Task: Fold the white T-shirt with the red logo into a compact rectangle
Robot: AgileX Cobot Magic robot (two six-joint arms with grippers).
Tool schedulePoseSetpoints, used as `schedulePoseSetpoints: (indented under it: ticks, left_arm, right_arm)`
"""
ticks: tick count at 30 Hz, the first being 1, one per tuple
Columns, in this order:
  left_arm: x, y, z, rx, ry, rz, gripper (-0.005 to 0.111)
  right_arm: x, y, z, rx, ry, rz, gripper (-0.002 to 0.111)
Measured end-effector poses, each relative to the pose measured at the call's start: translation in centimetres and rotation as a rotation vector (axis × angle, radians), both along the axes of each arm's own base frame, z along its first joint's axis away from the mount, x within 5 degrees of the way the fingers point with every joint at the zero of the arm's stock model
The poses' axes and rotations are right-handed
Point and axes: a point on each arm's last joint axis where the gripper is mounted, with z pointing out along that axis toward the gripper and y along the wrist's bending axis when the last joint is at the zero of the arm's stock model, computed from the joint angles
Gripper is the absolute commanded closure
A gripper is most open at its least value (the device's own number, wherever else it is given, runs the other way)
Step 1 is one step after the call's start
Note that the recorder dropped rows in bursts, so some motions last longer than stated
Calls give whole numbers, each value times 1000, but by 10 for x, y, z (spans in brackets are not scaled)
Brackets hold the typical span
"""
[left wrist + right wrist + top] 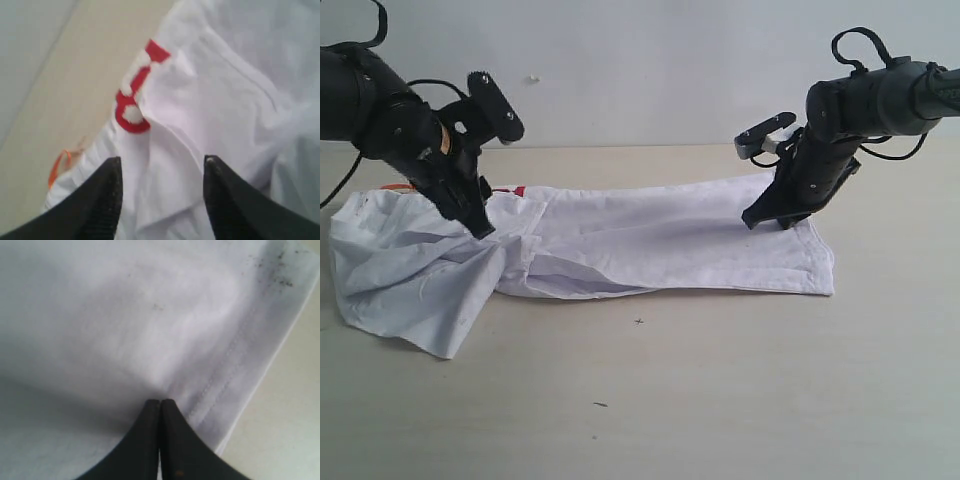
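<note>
Limp white T-shirt (670, 245): pinch its nine-o'clock bunch (by the red logo (135, 126)); left gripper (162, 160) half-open, seemingly empty; right gripper (160, 402) closed.

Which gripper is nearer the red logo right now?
Left. The left gripper is over the cloth right beside the exposed piece of the red logo. The right gripper, jaws shut, is at the white T-shirt's hemmed opposite end, far from it.
</note>
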Motion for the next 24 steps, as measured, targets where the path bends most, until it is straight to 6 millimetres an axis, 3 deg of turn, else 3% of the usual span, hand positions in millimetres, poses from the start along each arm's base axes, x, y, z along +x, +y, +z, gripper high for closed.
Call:
schedulePoseSetpoints:
  ticks: [4,7,9,13,15,21,24]
  left_arm:
    - [-9,11,-12,67,157,29,83]
    - [-8,17,-22,33,209,75,93]
    - [-3,22,-25,-16,192,125,87]
    - [8,37,-32,-94,153,213,56]
    - [12,44,-39,-106,153,237,47]
    - [17,49,-65,-105,182,246,61]
    - [20,47,-72,-116,169,232,77]
  right_arm:
    - [0,0,0,1,2,-1,108]
    - [0,0,0,1,4,-1,108]
    - [0,0,0,3,5,-2,108]
    - [0,0,0,4,6,-3,108]
    - [0,0,0,4,6,-3,108]
    - [0,0,0,4,6,-3,108]
    - [0,0,0,4,6,-3,108]
